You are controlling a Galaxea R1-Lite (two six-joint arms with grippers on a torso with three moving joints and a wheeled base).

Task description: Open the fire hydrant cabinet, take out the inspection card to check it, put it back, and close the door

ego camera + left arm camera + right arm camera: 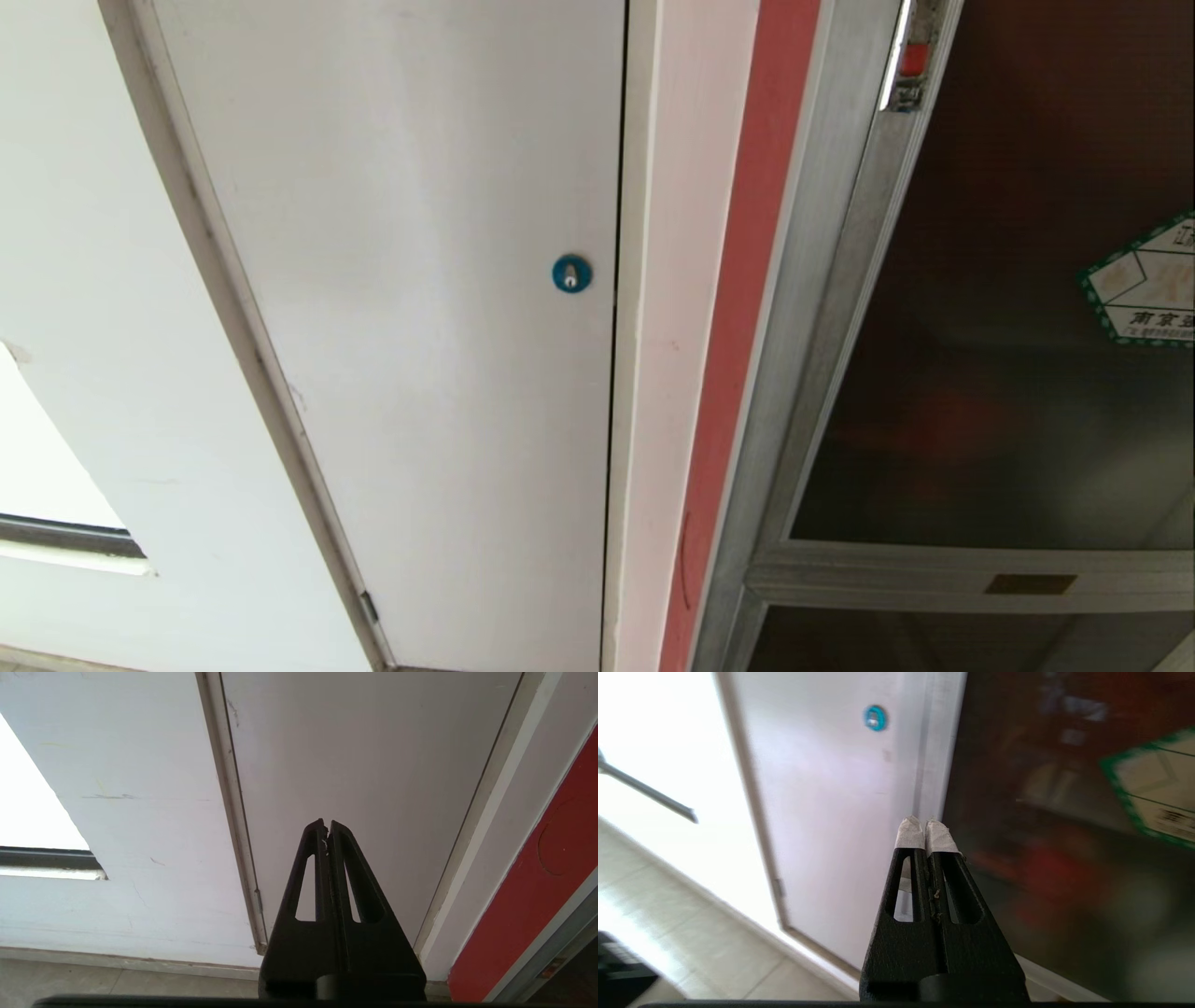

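Beside one door (pixel 1008 308), two tools (pixel 926 826) pinched together.

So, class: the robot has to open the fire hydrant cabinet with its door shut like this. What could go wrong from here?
1. The right gripper has its fingers shut and nothing held; unless they open, they may not catch the small red latch.
2. A white door with a blue lock stands right beside the fire hydrant cabinet; the arm could go for the wrong one.
3. The door is glass, so a hard contact might mark it.
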